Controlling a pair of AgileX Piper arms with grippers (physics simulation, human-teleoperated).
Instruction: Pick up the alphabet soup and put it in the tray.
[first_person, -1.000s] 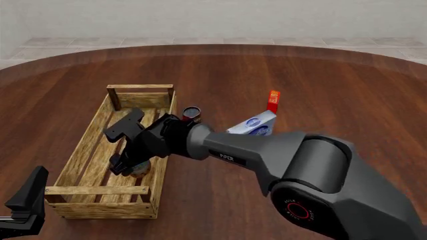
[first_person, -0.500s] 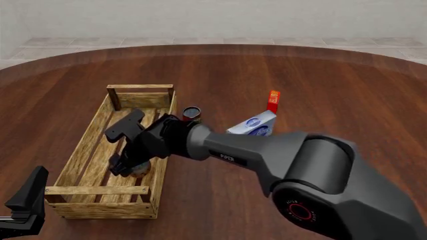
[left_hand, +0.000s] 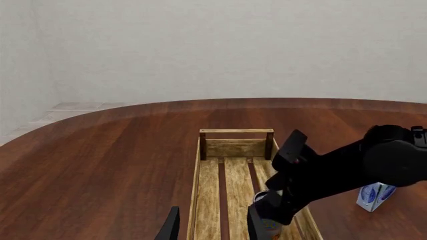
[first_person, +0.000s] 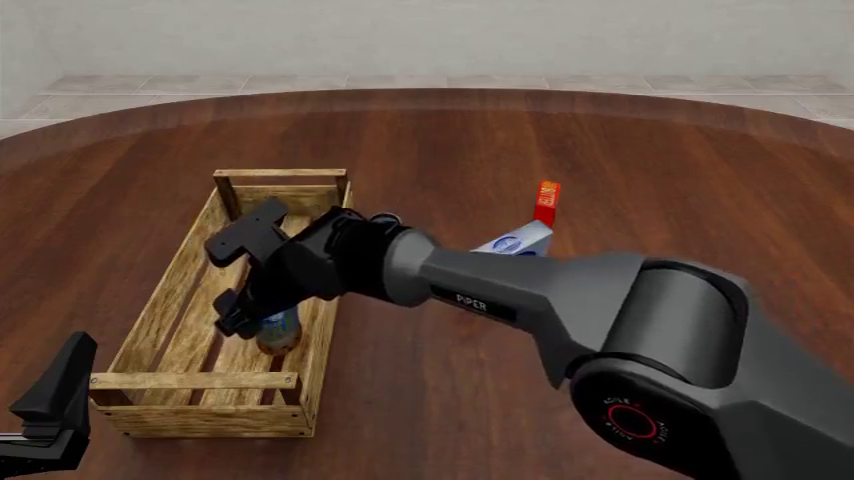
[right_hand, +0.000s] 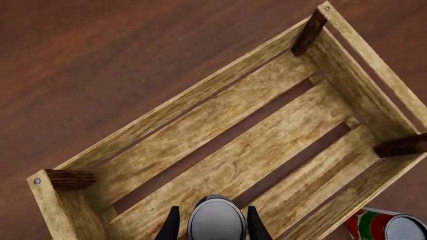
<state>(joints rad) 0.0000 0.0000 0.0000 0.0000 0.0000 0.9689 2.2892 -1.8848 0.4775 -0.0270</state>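
Observation:
The alphabet soup (first_person: 278, 330), a small can with a blue and orange label, stands upright on the slats inside the tray (first_person: 158, 292), near its right wall. My right gripper (first_person: 254, 318) hangs just over it, open, with a finger on each side of the can's silver top (right_hand: 215, 220). The tray's planks (right_hand: 200, 100) fill the right wrist view. The left wrist view also shows the can (left_hand: 268, 226) in the tray (left_hand: 237, 132) under the right arm. My left gripper (left_hand: 212, 227) is open and empty, low at the near left (first_person: 56, 400), short of the tray.
A red and green can (right_hand: 373, 227) stands just outside the tray's right wall, mostly hidden by the right arm in the front view. A blue and white carton (first_person: 514, 240) and a small red box (first_person: 546, 200) stand to the right of it.
My right gripper has risen a little above the can, so more of its label shows. The can stays in the tray. The left arm has not moved.

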